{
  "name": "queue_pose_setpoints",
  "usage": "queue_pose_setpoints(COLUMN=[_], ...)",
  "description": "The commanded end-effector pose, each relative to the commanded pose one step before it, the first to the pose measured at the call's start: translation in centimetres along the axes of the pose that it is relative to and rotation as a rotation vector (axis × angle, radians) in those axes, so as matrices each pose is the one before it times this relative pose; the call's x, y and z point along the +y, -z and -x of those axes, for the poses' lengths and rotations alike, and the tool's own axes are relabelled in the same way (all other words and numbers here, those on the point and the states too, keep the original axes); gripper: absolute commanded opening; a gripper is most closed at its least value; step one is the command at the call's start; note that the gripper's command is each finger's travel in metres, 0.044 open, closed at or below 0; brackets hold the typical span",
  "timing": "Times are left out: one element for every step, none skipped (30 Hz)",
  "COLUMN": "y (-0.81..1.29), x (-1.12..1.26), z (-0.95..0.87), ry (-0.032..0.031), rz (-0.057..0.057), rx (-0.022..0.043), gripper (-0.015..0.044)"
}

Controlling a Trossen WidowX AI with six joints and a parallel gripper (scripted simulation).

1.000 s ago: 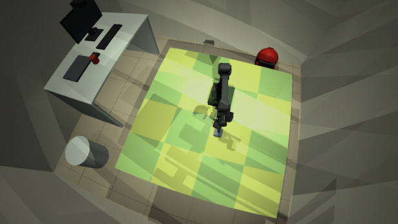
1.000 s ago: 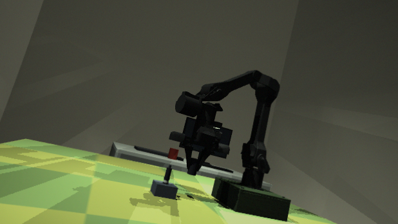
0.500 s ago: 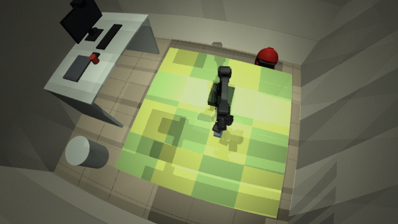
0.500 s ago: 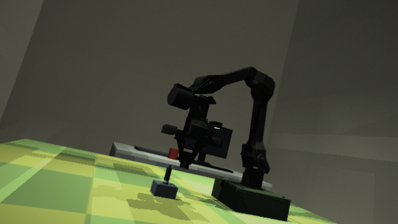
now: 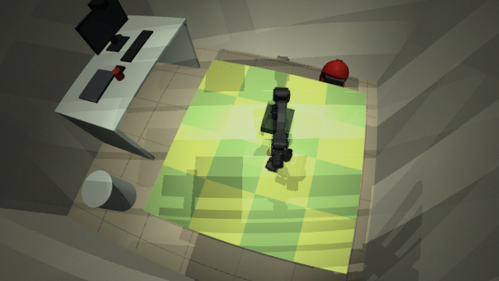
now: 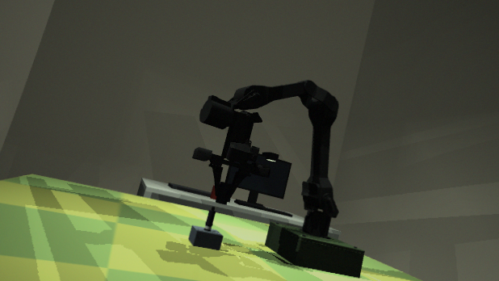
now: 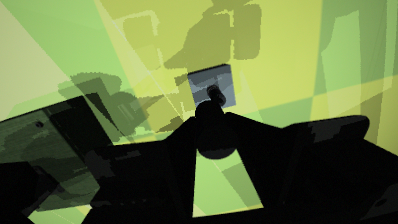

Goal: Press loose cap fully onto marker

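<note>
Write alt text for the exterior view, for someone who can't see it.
A black robot arm's gripper holds a dark cap just above an upright marker standing in a grey holder block, with a gap between cap and marker. The block sits on a green-and-yellow checked table.
</note>
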State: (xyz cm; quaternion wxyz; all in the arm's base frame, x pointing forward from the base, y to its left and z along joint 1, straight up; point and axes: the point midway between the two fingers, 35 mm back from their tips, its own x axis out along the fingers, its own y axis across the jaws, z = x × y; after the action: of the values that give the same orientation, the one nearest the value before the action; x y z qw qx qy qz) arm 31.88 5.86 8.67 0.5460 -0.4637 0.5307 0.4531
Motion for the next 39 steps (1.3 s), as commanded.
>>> queue_pose_setpoints(y=[-0.259, -0.040, -0.039, -0.032, -0.019, -0.006, 0.000, 0.000, 0.001, 0.001, 0.001, 0.001, 0.000, -0.001, -0.002, -0.002, -0.003, -0.003, -0.004, -0.004, -0.003, -0.003, -0.003, -0.002, -0.002, -0.002, -0.001, -0.001, -0.001, -0.001, 0.000, 0.000, 0.000, 0.001, 0.001, 0.002, 0.002, 0.002, 0.002], x=[-0.925, -0.181, -0.180, -0.148, -0.088, -0.029, 0.000, 0.001, 0.001, 0.003, 0.003, 0.002, 0.001, -0.002, -0.005, -0.007, -0.009, -0.010, -0.011, -0.011, -0.010, -0.009, -0.008, -0.007, -0.006, -0.005, -0.004, -0.003, -0.003, -0.002, -0.001, 0.000, 0.001, 0.002, 0.003, 0.005, 0.005, 0.006, 0.006], z=[0.477, 0.077, 0.076, 0.062, 0.037, 0.012, -0.024, -0.073, -0.122, -0.158, -0.122, -0.073, -0.024, -0.028, -0.054, -0.080, -0.107, -0.135, -0.158, -0.167, -0.168, -0.168, -0.167, -0.167, -0.167, -0.167, -0.167, -0.167, -0.166, -0.166, -0.166, -0.166, -0.166, -0.165, -0.165, -0.167, -0.157, -0.156, -0.155], ry=[0.00179, 0.00010, 0.00010, 0.00008, 0.00005, 0.00002, 0.00000, 0.00000, 0.00000, -0.00001, -0.00001, 0.00000, 0.00000, 0.00000, 0.00000, 0.00000, 0.00001, 0.00001, 0.00001, 0.00001, 0.00000, 0.00000, 0.00000, 0.00000, 0.00000, 0.00000, 0.00000, 0.00000, 0.00000, 0.00000, 0.00000, 0.00000, -0.00001, -0.00001, -0.00001, -0.00001, -0.00001, -0.00001, -0.00001], rz=[0.0059, 0.0002, 0.0002, 0.0002, 0.0001, 0.0000, 0.0000, 0.0000, 0.0000, 0.0000, 0.0000, 0.0000, 0.0000, 0.0000, 0.0000, 0.0000, 0.0000, 0.0000, 0.0000, 0.0000, 0.0000, 0.0000, 0.0000, 0.0000, 0.0000, 0.0000, 0.0000, 0.0000, 0.0000, 0.0000, 0.0000, 0.0000, 0.0000, 0.0000, 0.0000, 0.0000, 0.0000, 0.0000, 0.0000], rx=[-0.00346, -0.00001, -0.00001, -0.00001, -0.00001, 0.00000, 0.00000, 0.00000, 0.00000, 0.00000, 0.00000, 0.00000, 0.00000, 0.00000, 0.00000, 0.00000, 0.00000, 0.00000, 0.00000, 0.00000, 0.00000, 0.00000, 0.00000, 0.00000, 0.00000, 0.00000, 0.00000, 0.00000, 0.00000, 0.00000, 0.00000, 0.00000, 0.00000, 0.00000, 0.00000, 0.00000, 0.00000, 0.00000, 0.00000], gripper=[0.0000, 0.0000, 0.0000, 0.0000, 0.0000, 0.0000, 0.0000, 0.0000, 0.0000, 0.0000, 0.0000, 0.0000, 0.0000, 0.0000, 0.0000, 0.0000, 0.0000, 0.0000, 0.0000, 0.0000, 0.0000, 0.0000, 0.0000, 0.0000, 0.0000, 0.0000, 0.0000, 0.0000, 0.0000, 0.0000, 0.0000, 0.0000, 0.0000, 0.0000, 0.0000, 0.0000, 0.0000, 0.0000, 0.0000])
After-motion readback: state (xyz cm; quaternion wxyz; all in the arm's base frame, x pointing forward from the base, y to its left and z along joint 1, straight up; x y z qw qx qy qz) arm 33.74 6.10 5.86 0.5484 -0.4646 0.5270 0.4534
